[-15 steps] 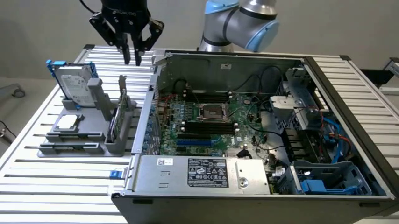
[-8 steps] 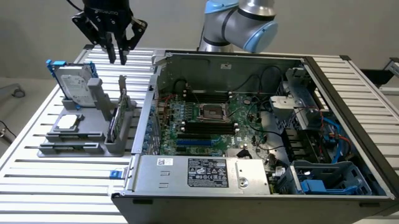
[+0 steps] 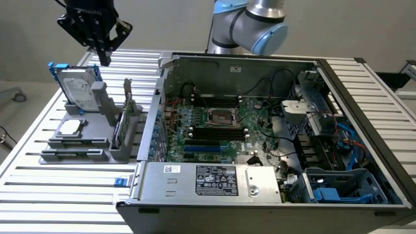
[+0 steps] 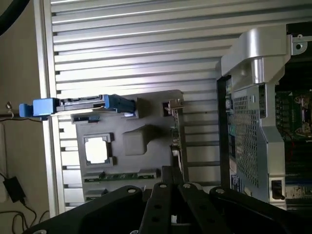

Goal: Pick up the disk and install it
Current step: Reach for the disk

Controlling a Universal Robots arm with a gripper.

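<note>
The disk (image 3: pixel 79 90) is a silver-grey drive with a white label in a bright blue carrier. It leans upright at the back of a grey holder (image 3: pixel 85 146) at the exterior view's left. In the wrist view the disk (image 4: pixel 83 104) shows edge-on, with its blue carrier end sticking out past the table edge. My gripper (image 3: pixel 104 57) hangs in the air above and to the right of the disk, apart from it. Its black fingers are shut with nothing between them. The gripper (image 4: pixel 171 176) points down toward the holder (image 4: pixel 131 141).
An open computer case (image 3: pixel 260 146) with its motherboard (image 3: pixel 217 126) fills the exterior view's middle and right; a blue drive cage (image 3: pixel 344 187) sits at its near right corner. On the holder lie a small square silver chip (image 3: pixel 69 127) and a thin card on edge (image 3: pixel 127 105). The table (image 3: pixel 65 190) is slatted aluminium.
</note>
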